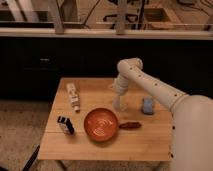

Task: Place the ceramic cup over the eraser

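Observation:
The eraser (pixel 65 125), a small black block with white markings, stands near the table's front left edge. My gripper (pixel 119 101) hangs down from the white arm over the table's middle, just behind and to the right of the red bowl (pixel 101 124). A small pale cylinder at the gripper's end, resting at table level, looks like the ceramic cup (pixel 119 105). It blends with the arm, so I cannot tell whether it is held. The cup is far to the right of the eraser, with the bowl between them.
A long pale tube (pixel 73 96) lies at the back left of the wooden table (pixel 90 147). A blue-grey pad (pixel 148 105) lies to the right of the gripper. A dark red object (pixel 130 125) lies beside the bowl's right rim.

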### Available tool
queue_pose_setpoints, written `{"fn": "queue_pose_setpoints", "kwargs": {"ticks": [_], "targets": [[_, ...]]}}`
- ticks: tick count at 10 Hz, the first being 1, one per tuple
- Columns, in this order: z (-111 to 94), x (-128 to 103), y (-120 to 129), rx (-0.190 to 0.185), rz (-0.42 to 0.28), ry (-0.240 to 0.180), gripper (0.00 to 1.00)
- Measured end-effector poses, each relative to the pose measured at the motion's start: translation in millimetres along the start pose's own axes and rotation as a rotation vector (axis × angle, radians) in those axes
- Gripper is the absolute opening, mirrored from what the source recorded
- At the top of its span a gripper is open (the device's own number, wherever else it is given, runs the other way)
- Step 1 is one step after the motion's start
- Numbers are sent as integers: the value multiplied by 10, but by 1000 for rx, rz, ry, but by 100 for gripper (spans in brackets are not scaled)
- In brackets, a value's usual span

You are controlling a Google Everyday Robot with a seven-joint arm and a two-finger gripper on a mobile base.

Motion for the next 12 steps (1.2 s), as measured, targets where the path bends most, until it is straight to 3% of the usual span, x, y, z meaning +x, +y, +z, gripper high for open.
{"fn": "queue_pose_setpoints", "kwargs": {"ticks": [4,9,12], "targets": [[-23,72,48,-9,-6,-25,80],[-12,121,20,-31,-53,56,80],[-33,180,-2,-38,-72,71,80]]}}
